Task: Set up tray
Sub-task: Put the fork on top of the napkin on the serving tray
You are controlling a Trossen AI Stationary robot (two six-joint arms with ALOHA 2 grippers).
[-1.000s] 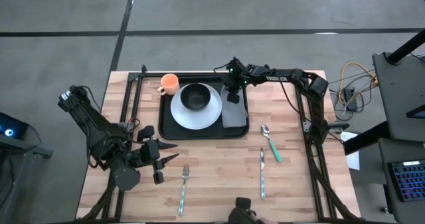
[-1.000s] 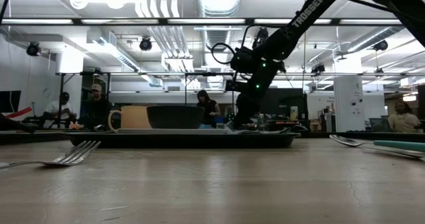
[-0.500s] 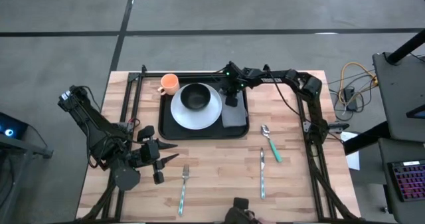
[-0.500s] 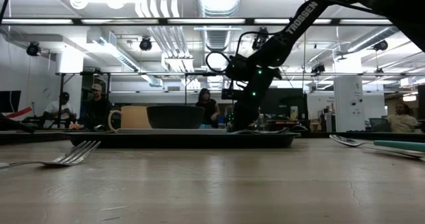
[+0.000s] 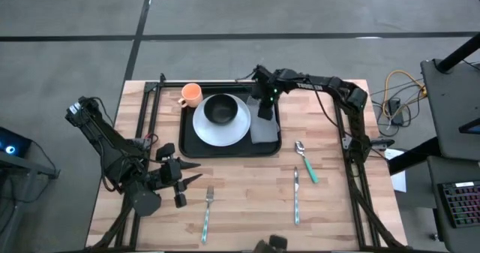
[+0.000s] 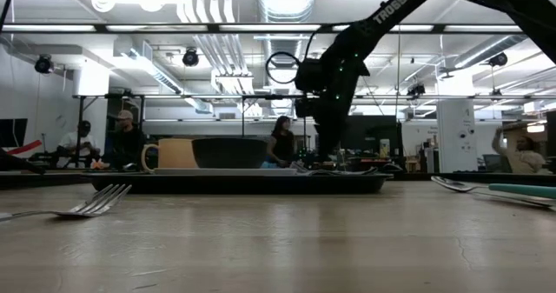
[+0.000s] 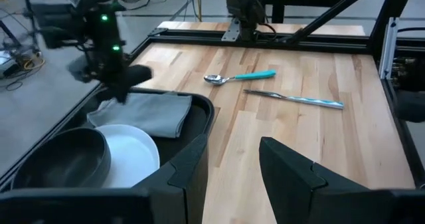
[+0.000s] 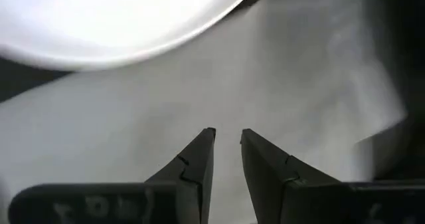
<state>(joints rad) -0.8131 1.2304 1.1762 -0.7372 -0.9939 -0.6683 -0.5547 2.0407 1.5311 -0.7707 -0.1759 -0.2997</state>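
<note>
The black tray (image 5: 186, 137) lies at the table's far middle. On it rest a white plate (image 5: 225, 133) with a black bowl (image 5: 221, 109), an orange cup (image 5: 191, 95) and a flat grey folded napkin (image 5: 264, 131) along its right side. My right gripper (image 8: 228, 134) points down over the napkin's far end (image 8: 133, 104), fingers a narrow gap apart with nothing between them. It also shows in the left wrist view (image 7: 126, 84). My left gripper (image 7: 232, 161) waits open near the table's near-left, level, facing the tray (image 7: 199, 127).
On the bare wood in front of the tray lie a fork (image 5: 208, 212), a knife (image 5: 296, 197) and a teal-handled spoon (image 5: 306, 163). Black frame rails run along the table's left, right and far edges. People sit and stand in the room beyond the table.
My right gripper has risen a little over the napkin's far end and its arm has straightened upward. The napkin, plate, bowl and cup have stayed where they were.
</note>
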